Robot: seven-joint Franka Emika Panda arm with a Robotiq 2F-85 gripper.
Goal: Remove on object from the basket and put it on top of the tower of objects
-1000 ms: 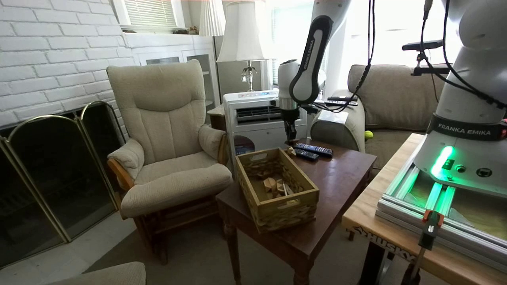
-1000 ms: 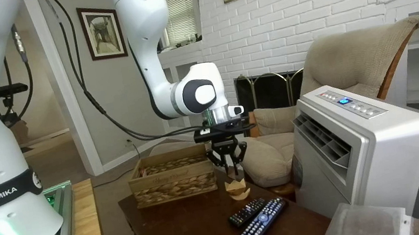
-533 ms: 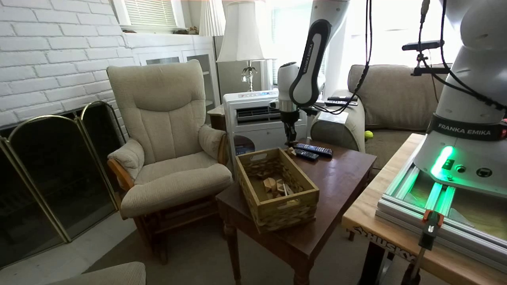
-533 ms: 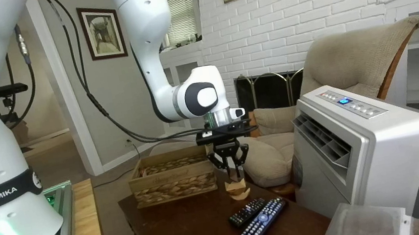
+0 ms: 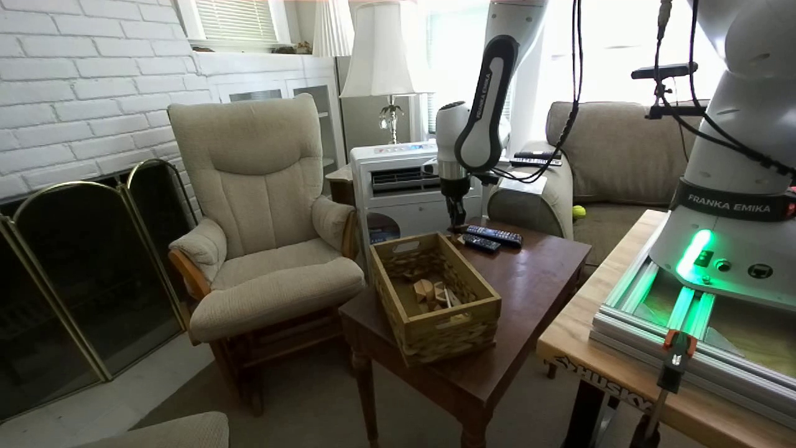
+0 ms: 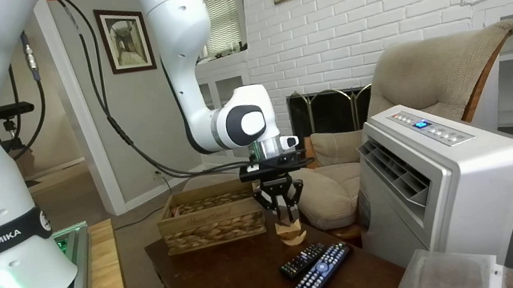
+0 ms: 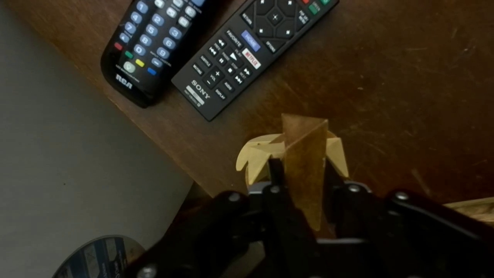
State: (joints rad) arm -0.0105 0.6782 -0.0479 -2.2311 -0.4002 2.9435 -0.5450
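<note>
My gripper (image 7: 303, 165) is shut on a tapered wooden piece (image 7: 305, 170), which stands upright between the dark fingers in the wrist view. Below it is the tower, a short stack of pale wooden pieces (image 6: 290, 232) on the table, partly covered by the held piece and fingers in the wrist view. The held piece's lower end is right over the tower's top; whether they touch I cannot tell. The brown woven basket (image 5: 429, 344) sits on the same table beside the tower, with several wooden pieces (image 5: 424, 291) inside.
Two black remotes, a Sony one (image 7: 239, 61) and an RCA one (image 7: 148, 50), lie close to the tower. The table edge (image 7: 135, 125) runs near it. A white appliance (image 6: 449, 159) and an armchair (image 5: 267, 236) stand beside the table.
The gripper has come down a little with the wooden piece, closer to the tower. It has stayed shut. The basket, tower and remotes have not moved.
</note>
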